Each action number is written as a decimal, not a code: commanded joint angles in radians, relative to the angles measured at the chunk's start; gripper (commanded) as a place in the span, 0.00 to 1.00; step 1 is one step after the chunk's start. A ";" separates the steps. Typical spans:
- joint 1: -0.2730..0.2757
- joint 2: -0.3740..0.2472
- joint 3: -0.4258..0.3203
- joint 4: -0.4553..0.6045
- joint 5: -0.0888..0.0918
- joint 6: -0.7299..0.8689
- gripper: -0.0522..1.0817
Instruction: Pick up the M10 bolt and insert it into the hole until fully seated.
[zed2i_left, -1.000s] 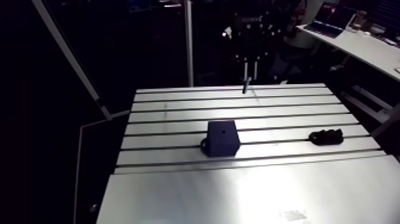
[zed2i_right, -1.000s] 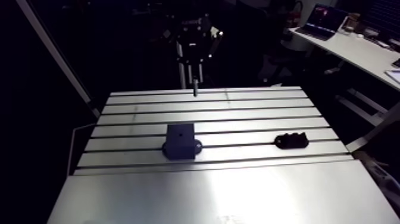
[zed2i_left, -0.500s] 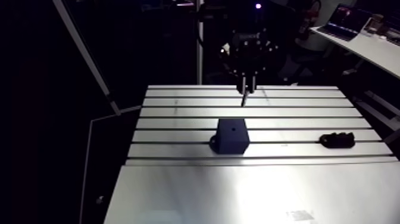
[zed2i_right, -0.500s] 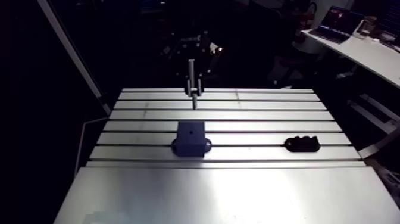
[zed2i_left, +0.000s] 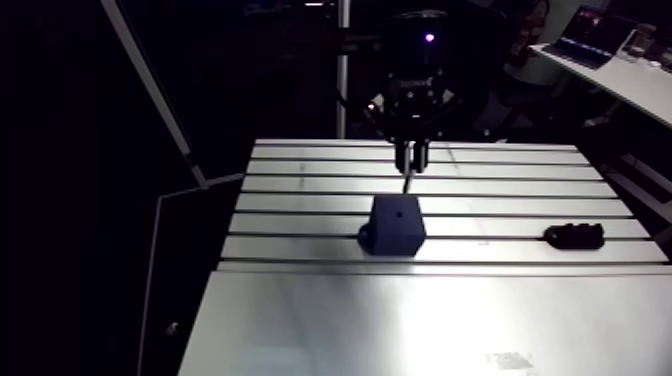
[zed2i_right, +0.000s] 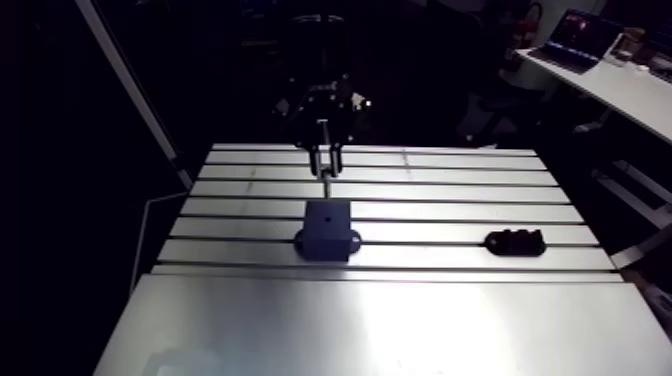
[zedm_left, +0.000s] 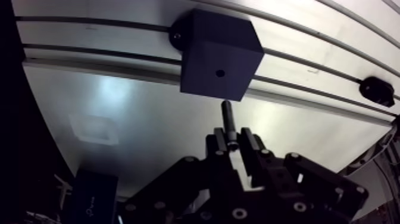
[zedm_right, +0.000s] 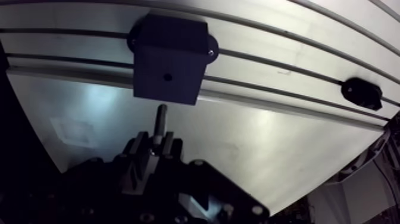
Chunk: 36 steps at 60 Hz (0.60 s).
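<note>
Jutting from the pincer (zedm_left: 233, 139) clamped on it, M10 bolt (zedm_left: 227, 115), tip near hole (zedm_left: 220, 74) in block (zedm_left: 217, 47).

We see a pale silver-grey table (zed2i_right: 380, 320), its far half striped by dark parallel slots. The block (zedm_left: 220, 56) reads as dark navy, perhaps black. The bolt (zedm_left: 227, 116) is dark grey, while the gripper (zedm_left: 233, 140) and the small right-hand fixture (zed2i_left: 575, 236) are black.

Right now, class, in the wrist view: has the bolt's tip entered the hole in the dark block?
No: the bolt, clamped in the pincer, ends short of the block, and its hole shows open.
</note>
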 joint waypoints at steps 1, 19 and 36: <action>0.002 0.004 0.018 -0.004 0.000 0.004 1.00; 0.002 0.020 0.033 -0.052 0.003 0.003 1.00; 0.002 0.034 0.030 -0.058 0.000 0.003 1.00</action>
